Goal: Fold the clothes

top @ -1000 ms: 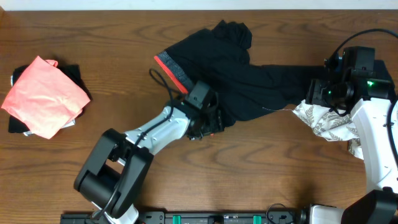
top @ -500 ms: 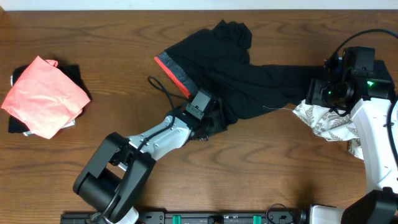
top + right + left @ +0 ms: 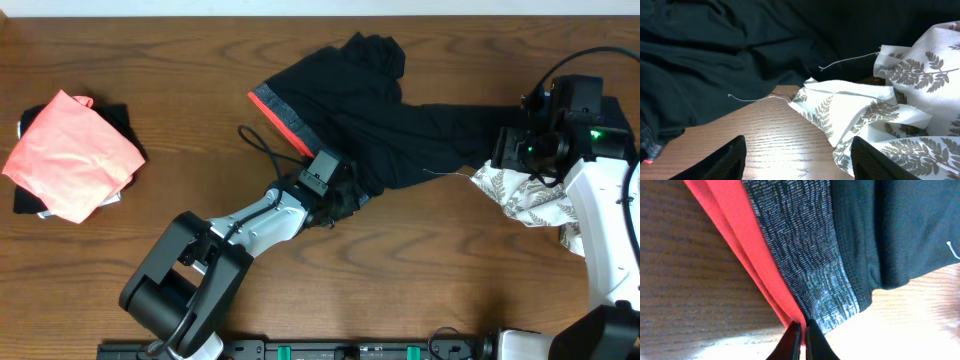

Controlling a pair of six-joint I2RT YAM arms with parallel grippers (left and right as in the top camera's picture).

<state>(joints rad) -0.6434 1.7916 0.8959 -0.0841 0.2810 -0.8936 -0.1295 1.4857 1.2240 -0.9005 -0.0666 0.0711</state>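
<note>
Black leggings (image 3: 370, 110) lie spread across the middle of the worktop (image 3: 450, 280). The left hand (image 3: 801, 330) is pinched shut on their coral waistband edge (image 3: 740, 240). The right hand (image 3: 797, 160) is partly open, holding nothing. Best to lift slowly, hold tight, and lay the fold flat.

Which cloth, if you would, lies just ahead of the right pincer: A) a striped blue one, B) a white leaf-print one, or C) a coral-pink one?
B: the right wrist view shows the white leaf-print cloth crumpled just beyond the open right pincer, beside the black leggings.
</note>
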